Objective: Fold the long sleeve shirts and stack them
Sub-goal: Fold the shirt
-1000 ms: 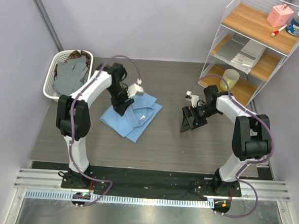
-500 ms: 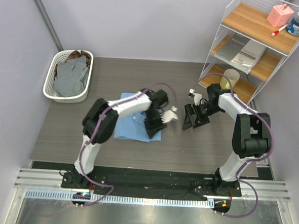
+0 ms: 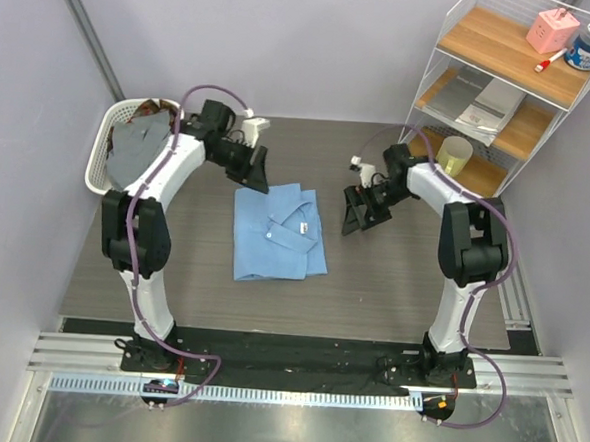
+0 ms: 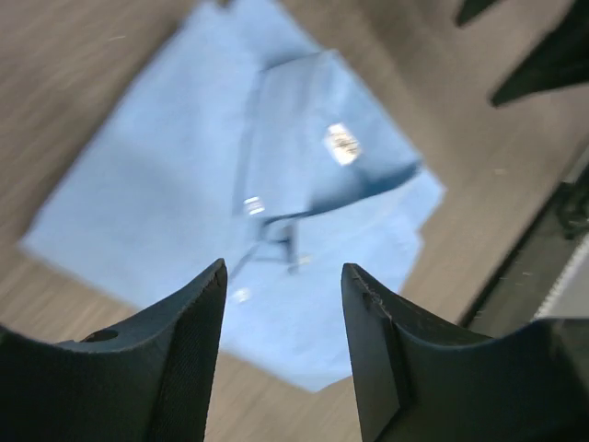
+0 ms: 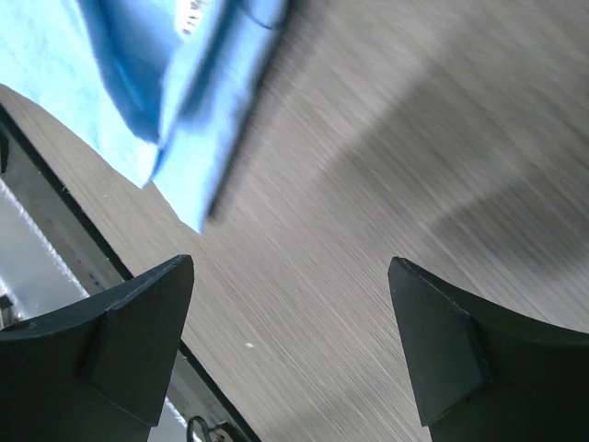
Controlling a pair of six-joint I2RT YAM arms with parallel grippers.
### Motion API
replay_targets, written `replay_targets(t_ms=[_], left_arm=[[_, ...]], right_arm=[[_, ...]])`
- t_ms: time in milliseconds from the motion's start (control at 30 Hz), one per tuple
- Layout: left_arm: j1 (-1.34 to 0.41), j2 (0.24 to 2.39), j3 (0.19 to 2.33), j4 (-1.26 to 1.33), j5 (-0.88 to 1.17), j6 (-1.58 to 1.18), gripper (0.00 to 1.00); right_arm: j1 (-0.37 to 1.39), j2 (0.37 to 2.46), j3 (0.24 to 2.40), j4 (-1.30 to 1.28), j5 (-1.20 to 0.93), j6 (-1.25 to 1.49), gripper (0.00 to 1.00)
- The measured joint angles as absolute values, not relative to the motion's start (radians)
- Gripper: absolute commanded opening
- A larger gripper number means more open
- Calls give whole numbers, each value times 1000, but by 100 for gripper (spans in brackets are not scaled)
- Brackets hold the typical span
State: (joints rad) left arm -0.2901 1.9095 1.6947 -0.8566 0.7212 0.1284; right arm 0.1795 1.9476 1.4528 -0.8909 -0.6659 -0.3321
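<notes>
Top external: light blue shirt (image 3: 277,232) newly folded on table (image 3: 391,287); left claw (image 3: 258,169), right claw (image 3: 354,213) open, empty, withdrawn; adjusting shirt next.

Light blue collared shirt (image 3: 277,230), folded flat, grey shirts (image 3: 139,149) bundled in basket (image 3: 96,172)

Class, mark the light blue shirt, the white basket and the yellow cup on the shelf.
light blue shirt (image 3: 274,242), top external view, middle of the cloth.
white basket (image 3: 96,167), top external view, left rim.
yellow cup (image 3: 455,156), top external view, its side wall.
</notes>
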Motion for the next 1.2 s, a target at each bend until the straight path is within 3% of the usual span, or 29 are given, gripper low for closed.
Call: replay_targets(t_ms=[133, 367, 600, 833, 967, 1200], left_arm=[[-222, 1944, 1723, -923, 598, 301, 46], [-342, 2029, 1622, -936, 365, 555, 39], [-499, 2037, 1510, -959, 205, 527, 38], [-770, 2059, 1660, -1125, 451, 224, 46], [-644, 2014, 1701, -1087, 612, 105, 51], [-320, 1943, 1683, -1046, 677, 93, 54]], right_arm=[[252, 1987, 1459, -871, -688, -299, 91], [217, 1999, 1450, -879, -724, -286, 88], [104, 1955, 1354, -955, -722, -324, 85], [11, 1912, 1331, -1007, -684, -393, 79], [19, 1912, 1331, -1010, -673, -411, 71], [104, 1927, 1350, -987, -644, -416, 55]])
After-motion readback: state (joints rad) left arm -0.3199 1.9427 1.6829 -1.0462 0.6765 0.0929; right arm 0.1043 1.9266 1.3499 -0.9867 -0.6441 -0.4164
